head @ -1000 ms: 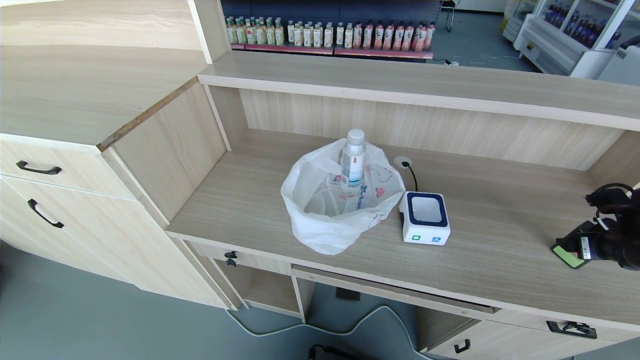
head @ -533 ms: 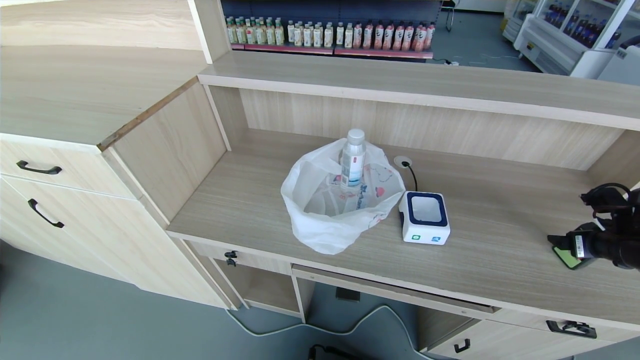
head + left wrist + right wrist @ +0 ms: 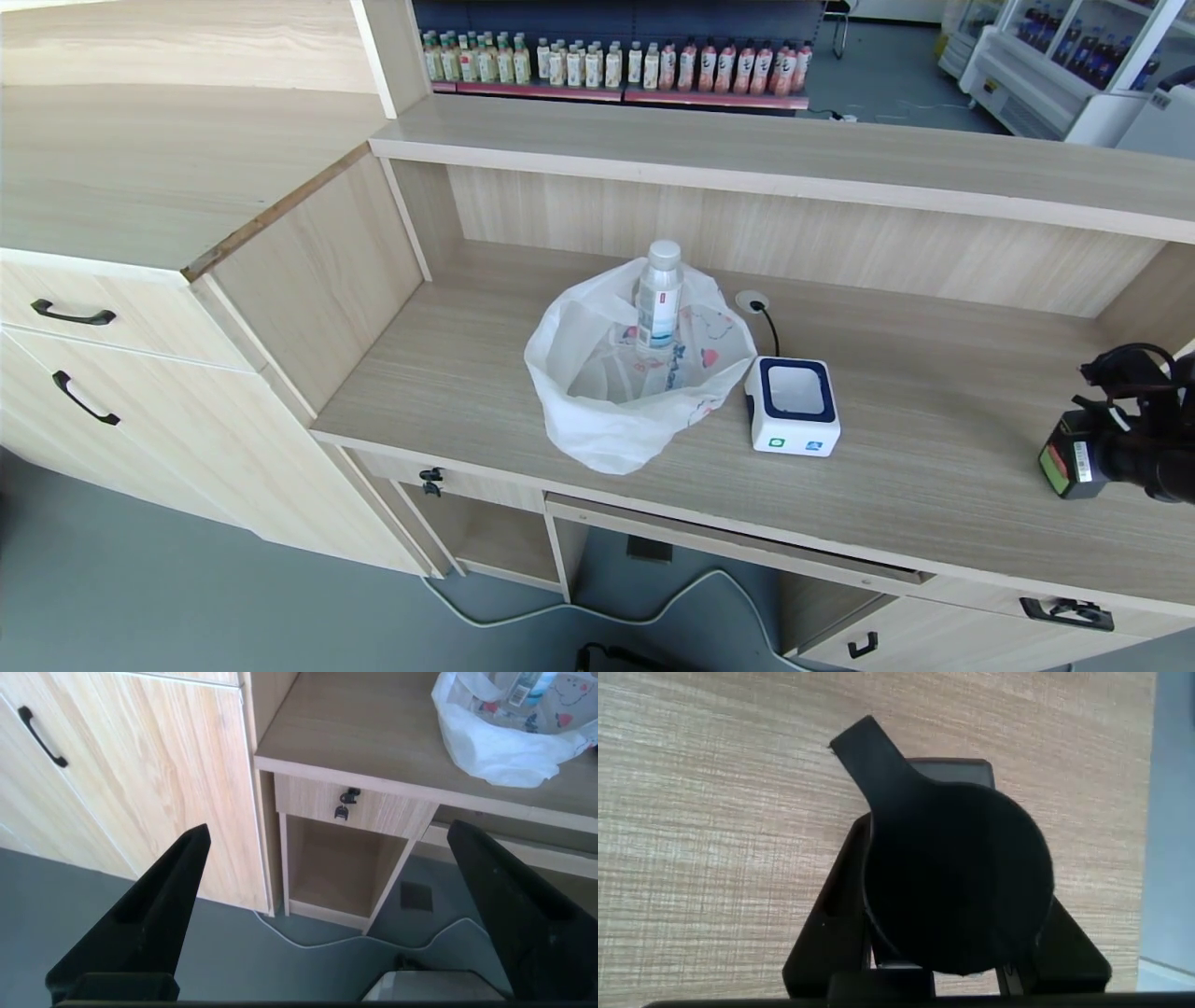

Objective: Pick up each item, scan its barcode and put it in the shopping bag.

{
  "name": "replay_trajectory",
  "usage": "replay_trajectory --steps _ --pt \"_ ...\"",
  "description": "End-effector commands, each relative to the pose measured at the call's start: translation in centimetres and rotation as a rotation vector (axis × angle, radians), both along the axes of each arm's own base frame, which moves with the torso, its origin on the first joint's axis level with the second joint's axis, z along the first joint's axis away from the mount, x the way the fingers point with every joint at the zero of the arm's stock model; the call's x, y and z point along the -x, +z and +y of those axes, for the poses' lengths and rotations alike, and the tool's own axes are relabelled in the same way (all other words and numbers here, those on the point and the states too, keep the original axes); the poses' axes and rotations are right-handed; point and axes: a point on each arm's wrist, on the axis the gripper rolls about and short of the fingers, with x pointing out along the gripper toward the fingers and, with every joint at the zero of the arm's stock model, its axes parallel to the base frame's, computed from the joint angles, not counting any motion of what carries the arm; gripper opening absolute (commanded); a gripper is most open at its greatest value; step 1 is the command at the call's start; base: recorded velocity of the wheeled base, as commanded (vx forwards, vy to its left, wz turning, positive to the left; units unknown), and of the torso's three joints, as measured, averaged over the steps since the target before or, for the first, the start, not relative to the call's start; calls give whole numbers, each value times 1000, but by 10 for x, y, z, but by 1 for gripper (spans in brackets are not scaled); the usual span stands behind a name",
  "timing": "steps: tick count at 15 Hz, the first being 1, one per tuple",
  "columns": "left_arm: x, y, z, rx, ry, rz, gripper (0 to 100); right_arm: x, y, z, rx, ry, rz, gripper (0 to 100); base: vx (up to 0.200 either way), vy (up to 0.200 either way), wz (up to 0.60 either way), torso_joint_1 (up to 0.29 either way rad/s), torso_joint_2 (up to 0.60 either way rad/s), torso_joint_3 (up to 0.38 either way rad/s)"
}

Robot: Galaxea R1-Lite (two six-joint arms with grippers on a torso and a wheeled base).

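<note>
Sitting between right gripper [image 3: 1088, 455] jaws: box [image 3: 1061, 461]

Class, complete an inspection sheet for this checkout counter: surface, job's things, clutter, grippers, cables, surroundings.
Surface: wooden counter, below a higher ledge.
Job's things: white shopping bag open, bottle upright inside; scanner beside the bag; dark item with a barcode held at the counter's right end.
Clutter: nothing seen.
Grippers: right gripper shut on the dark item; left gripper open, raised above counter height.
Cables: scanner cable runs to a hole in the counter; floor cable below the counter.
Surroundings: drawers, shelf of drinks, fridges.
</note>
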Motion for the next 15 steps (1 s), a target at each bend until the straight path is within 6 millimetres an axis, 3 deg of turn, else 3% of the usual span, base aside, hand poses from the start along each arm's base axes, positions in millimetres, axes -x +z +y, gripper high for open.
replay_trajectory --steps 1,3,5,7,8,9,11,12,13,15 --pt "0 0 0 1 0 -1 100 2 8 1 48 16 -11 0 0 0 0 0 0 0" --pt "0 0 0 1 0 -1 100 9 31 3 159 47 -47 0 0 0 0 0 0 0" --pt "0 0 0 1 0 -1 100 33 65 14 308 83 -93 0 0 0 0 0 0 0" --pt "0 0 0 1 0 -1 100 75 89 35 455 121 -117 0 0 0 0 0 0 0" --pt "0 0 0 1 0 -1 100 118 102 64 594 199 -143 0 0 0 0 0 0 0" --pt "0 0 0 1 0 1 100 133 106 78 630 253 -150 0 0 0 0 0 0 0" --pt "0 0 0 1 0 -1 100 192 121 126 812 547 -174 0 0 0 0 0 0 0" --pt "0 0 0 1 0 -1 100 208 122 135 909 656 -195 0 0 0 0 0 0 0" --pt "0 0 0 1 0 1 100 219 120 144 1023 831 -233 0 0 0 0 0 0 0" --pt "0 0 0 1 0 1 100 220 116 157 1190 1057 -308 0 0 0 0 0 0 0"
